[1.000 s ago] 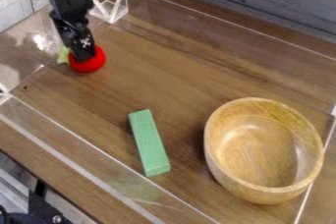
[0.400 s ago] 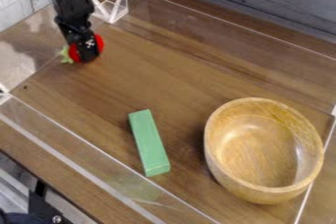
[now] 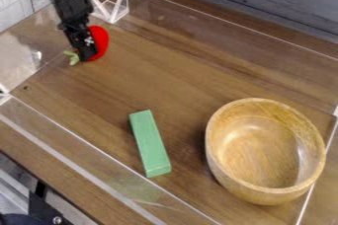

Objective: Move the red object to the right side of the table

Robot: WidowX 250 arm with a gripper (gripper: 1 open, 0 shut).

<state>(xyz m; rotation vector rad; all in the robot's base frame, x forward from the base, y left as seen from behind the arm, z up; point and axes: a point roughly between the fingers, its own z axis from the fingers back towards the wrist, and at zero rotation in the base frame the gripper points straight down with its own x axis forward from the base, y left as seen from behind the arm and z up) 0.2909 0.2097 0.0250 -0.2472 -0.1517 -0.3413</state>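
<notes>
The red object (image 3: 95, 41), a small round ball with a bit of green (image 3: 69, 58) at its lower left, sits at the far left of the table (image 3: 199, 81), close to the back acrylic wall. My gripper (image 3: 81, 45) points down from above and its dark fingers (image 3: 75, 37) are pressed against the ball's left half. The jaws look drawn in on the ball. Most of the ball's right side shows. I cannot tell whether it still rests on the wood.
A green rectangular block (image 3: 149, 142) lies near the front middle. A large wooden bowl (image 3: 266, 149) fills the front right corner. Low clear acrylic walls (image 3: 224, 17) border the tabletop, with a clear bracket (image 3: 119, 5) at the back left.
My gripper has sunk onto the red object and its fingers have drawn in around it. Ball and gripper now sit slightly further back. Block and bowl have not moved.
</notes>
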